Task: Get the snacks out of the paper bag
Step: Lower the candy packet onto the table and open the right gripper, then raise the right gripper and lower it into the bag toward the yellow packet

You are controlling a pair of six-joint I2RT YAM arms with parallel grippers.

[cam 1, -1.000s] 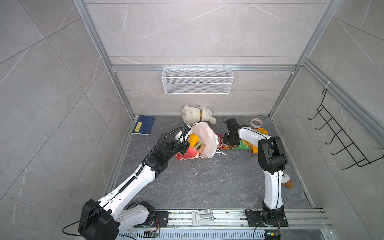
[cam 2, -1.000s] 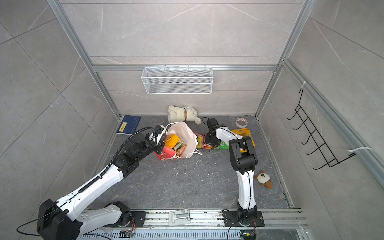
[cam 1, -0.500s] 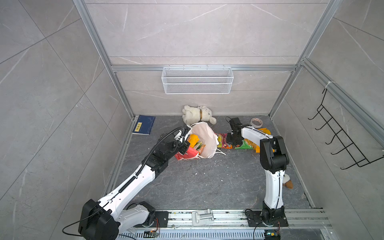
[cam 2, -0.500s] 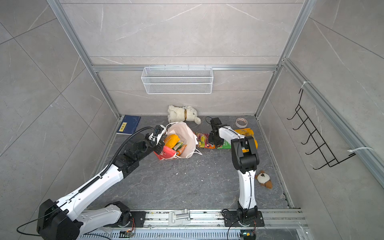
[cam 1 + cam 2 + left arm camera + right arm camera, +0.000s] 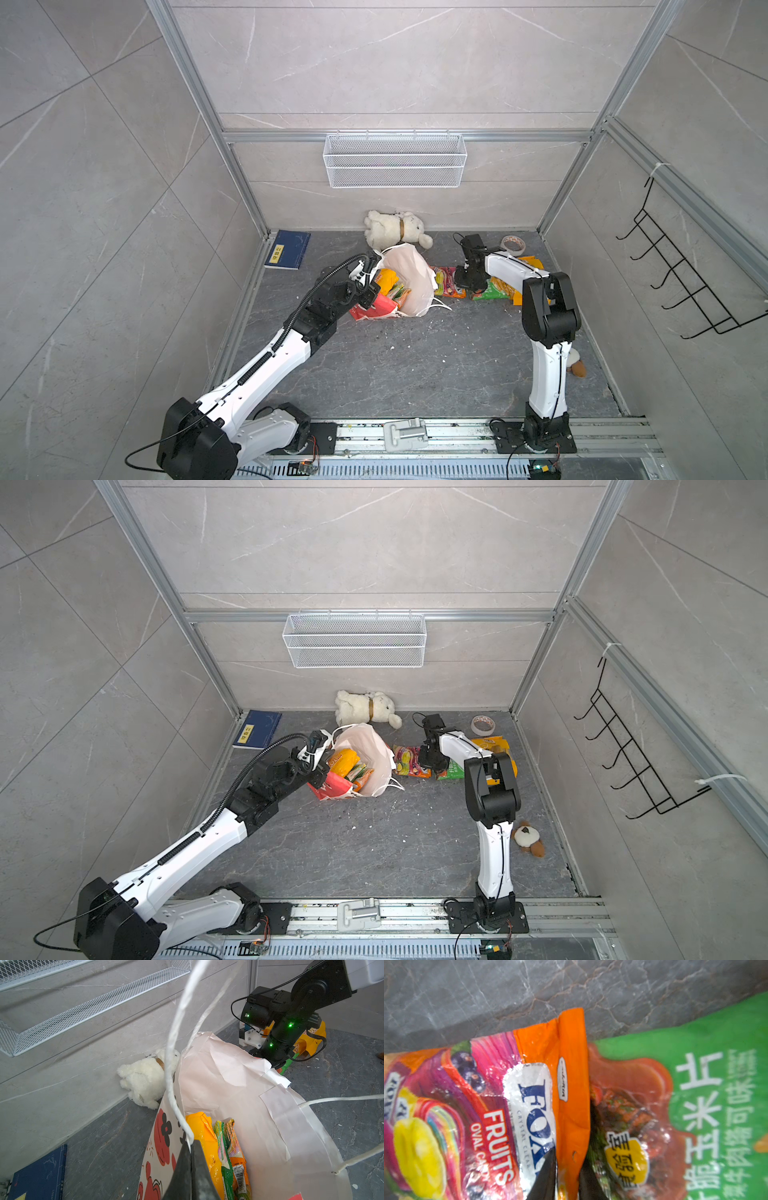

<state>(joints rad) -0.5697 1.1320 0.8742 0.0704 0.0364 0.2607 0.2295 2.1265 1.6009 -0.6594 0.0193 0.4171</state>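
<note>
Top view of a grey floor with a white bag [image 5: 409,270] at the centre. Over the last second the right gripper [image 5: 464,283] has shifted slightly toward 3 o'clock, away from the bag, and its jaws have started to part. In the right wrist view the two dark fingers stand a little apart on either side of the orange end of the FOX packet [image 5: 488,1115], so the grip looks to be letting go. That packet now lies flat on the floor just at 3 o'clock of the bag, with a green packet [image 5: 492,291] touching it further toward 3 o'clock and yellow packets [image 5: 528,266] beyond. This snack probably counts as out. The job is not finished: a yellow, a green and an orange packet, the snacks [image 5: 207,1136] left inside, stand on edge in the bag. The right arm rises straight from its base at 5 o'clock, and its forearm reaches toward 11 o'clock with the wrist bent down to the floor. The left arm stretches low from 7 o'clock toward 1 o'clock. The left gripper [image 5: 190,1145] is clamped tight on the bag's printed rim where a cord handle is attached, holding the mouth open.
</note>
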